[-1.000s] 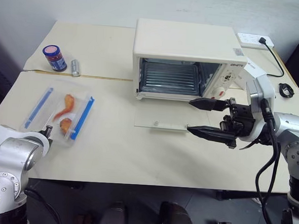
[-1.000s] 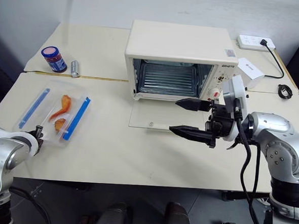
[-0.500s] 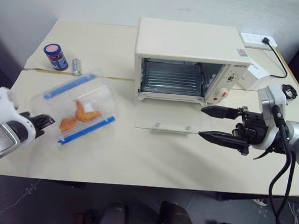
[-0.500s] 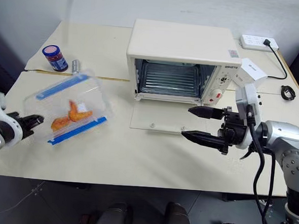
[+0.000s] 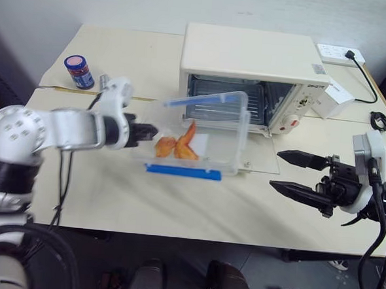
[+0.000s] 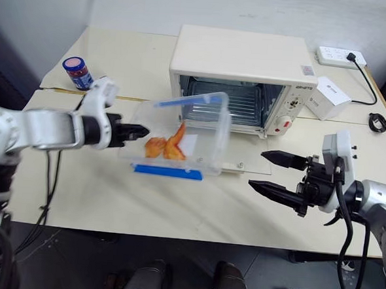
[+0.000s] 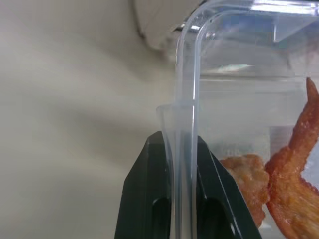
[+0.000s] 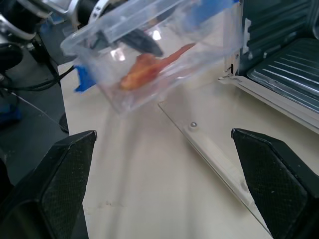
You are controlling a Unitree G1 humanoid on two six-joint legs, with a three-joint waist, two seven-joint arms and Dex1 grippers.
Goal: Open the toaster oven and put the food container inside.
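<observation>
The food container [image 5: 200, 135] has swung up before the open toaster oven [image 5: 249, 79], tilted, its rim pinched by the left end effector [image 5: 149, 130]; the right end effector [image 5: 295, 172] gapes wide at four o'clock.

Clear glossy plastic for the food container [image 5: 203, 135], with matt blue clip strips. Smooth cream enamel-like shell on the toaster oven [image 5: 251, 56], glass door [image 8: 209, 149], shiny metal rack inside. Matt beige worktop [image 5: 111, 192]. Matt black, finely textured fingers on the right claw [image 5: 296, 174].
</observation>
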